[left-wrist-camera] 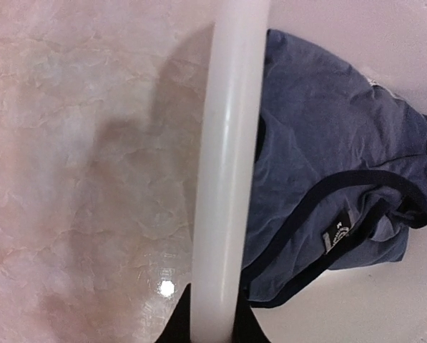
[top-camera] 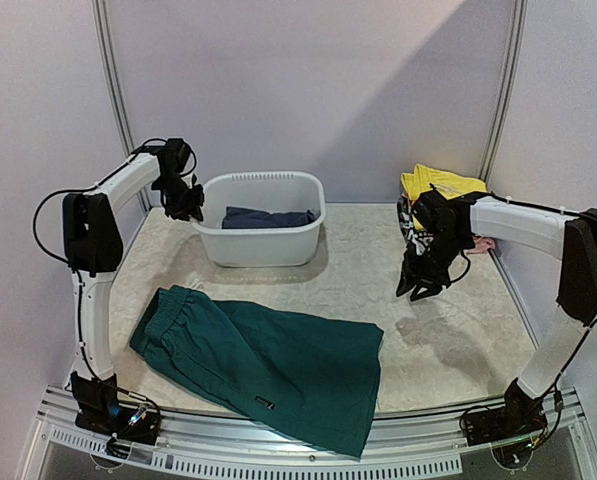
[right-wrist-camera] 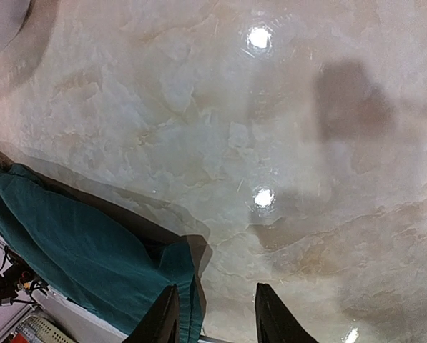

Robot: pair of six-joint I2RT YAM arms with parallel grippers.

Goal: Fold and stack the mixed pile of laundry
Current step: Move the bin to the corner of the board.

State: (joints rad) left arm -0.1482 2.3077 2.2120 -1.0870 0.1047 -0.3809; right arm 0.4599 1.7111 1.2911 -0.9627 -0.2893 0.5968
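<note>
Dark teal shorts lie spread flat on the table's near side; in the right wrist view the teal shorts fill the lower left. A navy-blue garment lies crumpled inside the white tub; the left wrist view shows this navy-blue garment with dark trim and a small label. My left gripper is at the tub's left edge, and its jaws are shut on the tub's rim. My right gripper hangs open over bare table right of the shorts, with nothing between its fingers.
A small heap of clothes with a yellow garment on top sits at the back right, behind the right arm. White walls close in the table on three sides. The marble-patterned tabletop shows between the shorts and the right arm.
</note>
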